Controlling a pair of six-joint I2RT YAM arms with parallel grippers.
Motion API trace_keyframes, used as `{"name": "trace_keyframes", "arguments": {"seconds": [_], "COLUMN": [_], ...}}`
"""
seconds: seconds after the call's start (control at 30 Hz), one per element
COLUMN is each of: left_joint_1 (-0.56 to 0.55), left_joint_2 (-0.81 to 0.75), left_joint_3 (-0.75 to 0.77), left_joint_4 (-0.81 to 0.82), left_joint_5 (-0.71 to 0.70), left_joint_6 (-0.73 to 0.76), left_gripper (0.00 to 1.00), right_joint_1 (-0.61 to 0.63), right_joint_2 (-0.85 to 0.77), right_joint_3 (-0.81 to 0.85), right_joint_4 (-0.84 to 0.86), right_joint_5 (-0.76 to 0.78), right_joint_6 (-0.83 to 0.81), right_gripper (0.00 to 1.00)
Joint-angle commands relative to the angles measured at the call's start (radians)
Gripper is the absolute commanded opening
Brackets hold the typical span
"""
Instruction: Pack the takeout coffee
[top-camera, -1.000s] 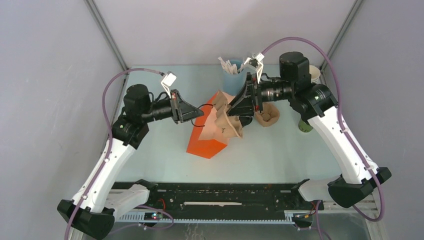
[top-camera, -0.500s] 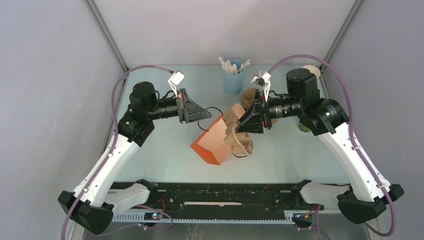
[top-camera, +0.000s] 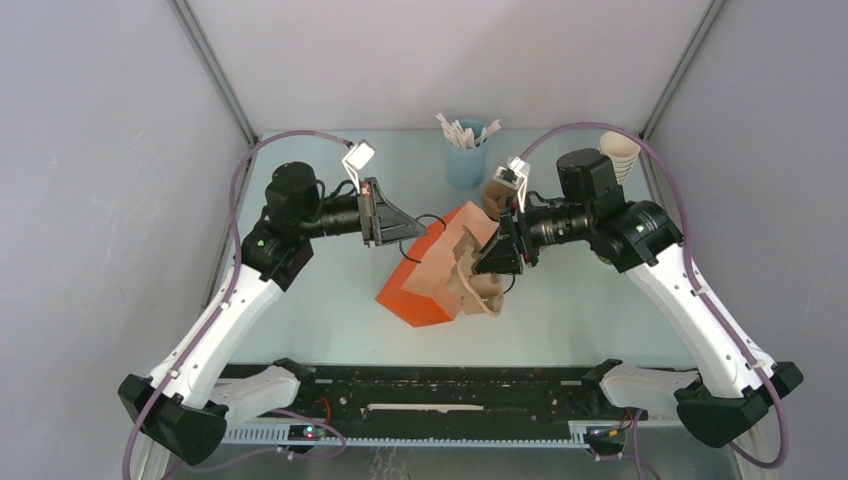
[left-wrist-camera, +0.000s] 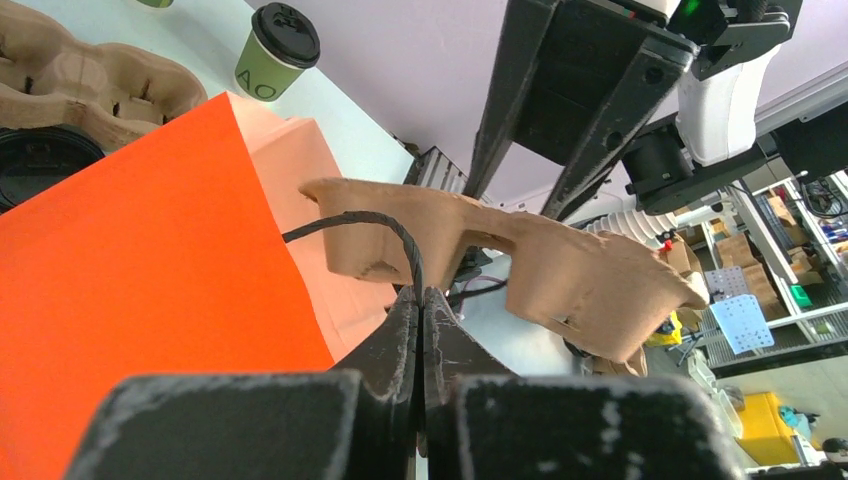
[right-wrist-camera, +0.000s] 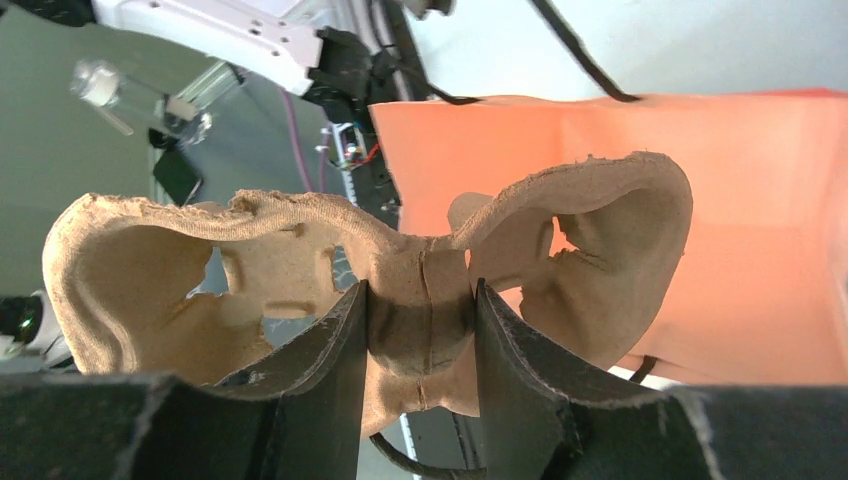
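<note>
The takeout coffee (left-wrist-camera: 272, 50), a green cup with a black lid, stands on the table far to the right of the bag; in the top view it is hidden. My left gripper (top-camera: 408, 232) (left-wrist-camera: 421, 292) is shut on the black cord handle (left-wrist-camera: 398, 232) of the orange paper bag (top-camera: 428, 285) (left-wrist-camera: 150, 260), holding its mouth up. My right gripper (top-camera: 488, 268) (right-wrist-camera: 420, 292) is shut on the middle ridge of a brown pulp cup carrier (top-camera: 478, 282) (right-wrist-camera: 400, 260), tilted at the bag's (right-wrist-camera: 720, 170) open mouth. No cup sits in the carrier (left-wrist-camera: 520, 250).
A blue cup of white stirrers (top-camera: 465, 160) stands at the back. A stack of lidless cups (top-camera: 620, 150) is at the back right. A second pulp carrier (left-wrist-camera: 90, 75) and black lids (left-wrist-camera: 35, 160) lie behind the bag.
My right gripper has carried the carrier forward and down to the bag's mouth. My left gripper has moved the handle slightly, and the bag has turned and shifted.
</note>
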Motion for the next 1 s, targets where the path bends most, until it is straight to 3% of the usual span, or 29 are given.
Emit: {"name": "trace_keyframes", "arguments": {"seconds": [0.0,0.6,0.97], "left_joint_1": [-0.016,-0.058,-0.058], "left_joint_2": [0.006,0.041,0.043], "left_joint_3": [0.049,0.058,0.065], "left_joint_4": [0.036,0.035,0.025], "left_joint_5": [0.004,0.0,0.015], "left_joint_6": [-0.011,-0.002,0.009], "left_gripper": [0.0,0.0,0.0], "right_joint_1": [0.0,0.151,0.063], "right_joint_2": [0.011,0.103,0.089], "right_joint_3": [0.021,0.143,0.094], "right_joint_4": [-0.009,-0.064,-0.035], "right_joint_5": [0.154,0.22,0.3], "right_joint_6": [0.023,-0.125,-0.136], "right_gripper": [0.37,0.36,0.34]}}
